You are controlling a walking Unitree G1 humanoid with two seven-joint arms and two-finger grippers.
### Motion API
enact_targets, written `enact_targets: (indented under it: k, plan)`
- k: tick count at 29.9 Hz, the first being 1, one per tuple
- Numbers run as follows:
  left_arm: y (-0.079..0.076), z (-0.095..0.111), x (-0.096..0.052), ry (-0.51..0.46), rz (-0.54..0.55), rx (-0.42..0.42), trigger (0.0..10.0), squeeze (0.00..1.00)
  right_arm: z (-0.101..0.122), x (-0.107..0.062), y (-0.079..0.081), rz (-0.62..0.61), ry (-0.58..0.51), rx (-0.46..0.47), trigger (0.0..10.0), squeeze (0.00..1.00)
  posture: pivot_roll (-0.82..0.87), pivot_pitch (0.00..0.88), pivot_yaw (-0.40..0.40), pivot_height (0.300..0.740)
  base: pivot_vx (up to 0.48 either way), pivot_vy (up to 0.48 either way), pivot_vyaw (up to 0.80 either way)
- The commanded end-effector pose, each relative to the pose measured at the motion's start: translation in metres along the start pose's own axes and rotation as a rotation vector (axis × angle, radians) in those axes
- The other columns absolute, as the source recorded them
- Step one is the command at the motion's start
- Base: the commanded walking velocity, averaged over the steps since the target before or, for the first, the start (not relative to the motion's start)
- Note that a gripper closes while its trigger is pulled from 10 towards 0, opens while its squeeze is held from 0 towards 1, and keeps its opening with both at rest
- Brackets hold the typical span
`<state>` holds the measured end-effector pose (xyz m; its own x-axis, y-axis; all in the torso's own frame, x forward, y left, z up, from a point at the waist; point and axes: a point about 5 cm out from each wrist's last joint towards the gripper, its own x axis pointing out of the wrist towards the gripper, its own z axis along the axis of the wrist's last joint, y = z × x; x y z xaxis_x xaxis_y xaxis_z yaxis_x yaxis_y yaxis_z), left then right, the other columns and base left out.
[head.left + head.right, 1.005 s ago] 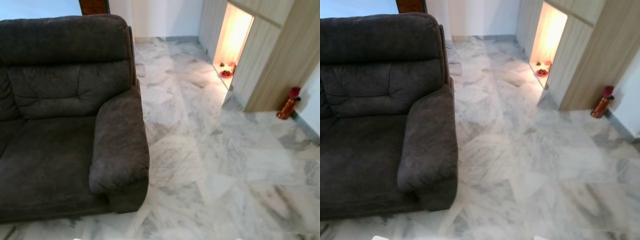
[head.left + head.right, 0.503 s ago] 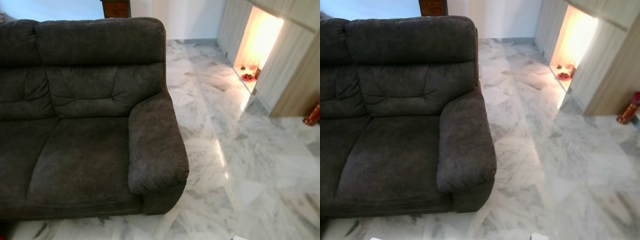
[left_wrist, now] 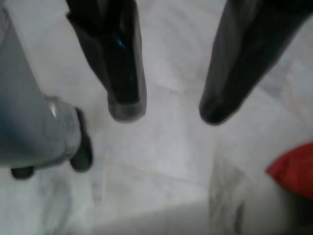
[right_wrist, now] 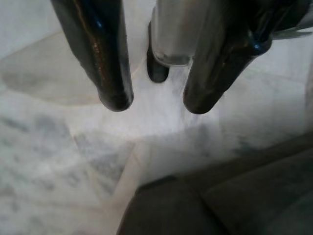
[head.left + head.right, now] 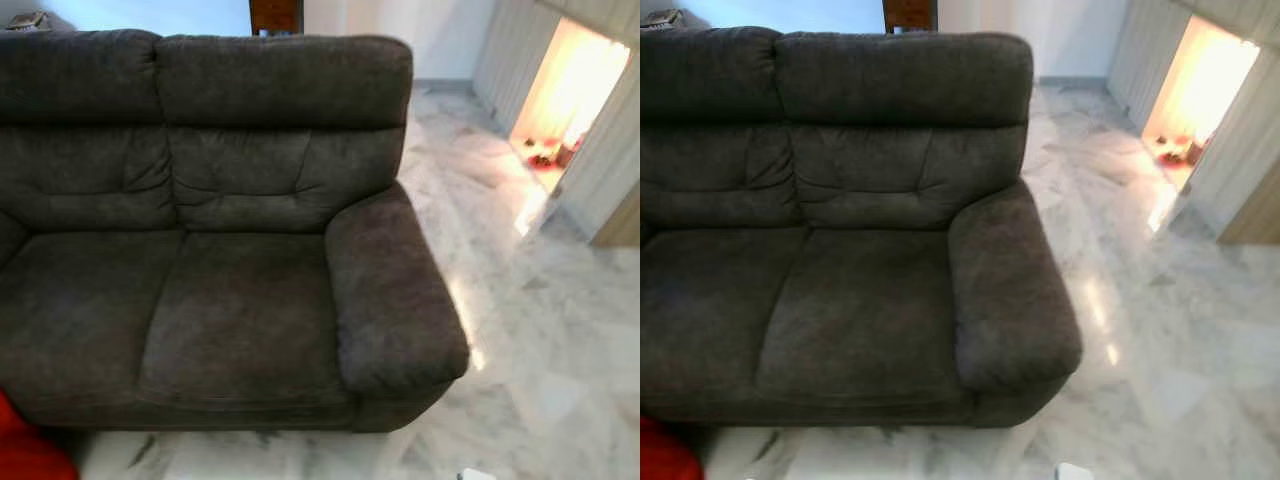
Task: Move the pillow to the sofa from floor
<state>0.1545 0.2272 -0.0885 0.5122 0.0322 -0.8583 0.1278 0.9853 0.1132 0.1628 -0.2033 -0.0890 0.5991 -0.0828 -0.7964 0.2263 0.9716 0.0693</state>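
- A dark grey fabric sofa [image 5: 230, 250] took up most of the head views, with two seat cushions, two padded backrests and a thick right armrest [image 5: 393, 290]; nothing lay on its seat.
- The red pillow [image 5: 25, 450] sat on the marble floor [image 5: 560, 330] just in front of the sofa's left part, only partly in frame at the lower left corner; a red edge of it [image 3: 293, 169] also showed in the left wrist view.
- The left gripper [image 3: 168, 105] hung above the pale floor with its two black fingers spread apart and nothing between them, near the pillow but not touching it.
- The right gripper [image 4: 154, 100] likewise hung over the floor, its fingers parted and empty, with a dark grey part of the sofa [image 4: 220, 196] near its fingertips.
- Beyond the sofa to the right, a warmly lit alcove [image 5: 570, 100] opened in a wood-panelled wall [image 5: 610, 170], with small objects on its floor too small to identify.
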Motion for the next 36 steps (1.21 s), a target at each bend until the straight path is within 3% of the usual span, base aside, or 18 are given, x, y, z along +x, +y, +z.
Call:
enact_targets:
  k: [1, 23, 31, 36]
  plan:
    - [0.005, -0.002, -0.001, 0.013, 0.011, 0.013, 10.0, 0.00, -0.005, -0.001, 0.003, 0.003, 0.014, 0.012, 10.0, 0.00, -0.02, 0.071, 0.015, 0.740, 0.000, 0.480, 0.00]
    - [0.004, -0.009, -0.002, 0.022, 0.010, -0.004, 10.0, 0.00, -0.007, -0.001, 0.004, 0.006, 0.020, 0.007, 10.0, 0.00, -0.01, 0.080, 0.017, 0.740, 0.000, 0.480, 0.00]
    - [-0.002, -0.001, 0.000, 0.010, 0.005, -0.005, 10.0, 0.00, -0.007, -0.001, 0.004, 0.009, 0.019, -0.005, 10.0, 0.00, -0.01, 0.088, 0.015, 0.740, 0.000, 0.480, 0.00]
    - [-0.006, 0.003, 0.002, 0.004, 0.002, -0.005, 10.0, 0.00, -0.006, -0.001, 0.004, 0.010, 0.015, -0.029, 10.0, 0.00, -0.01, 0.091, 0.015, 0.740, 0.000, 0.480, 0.77]
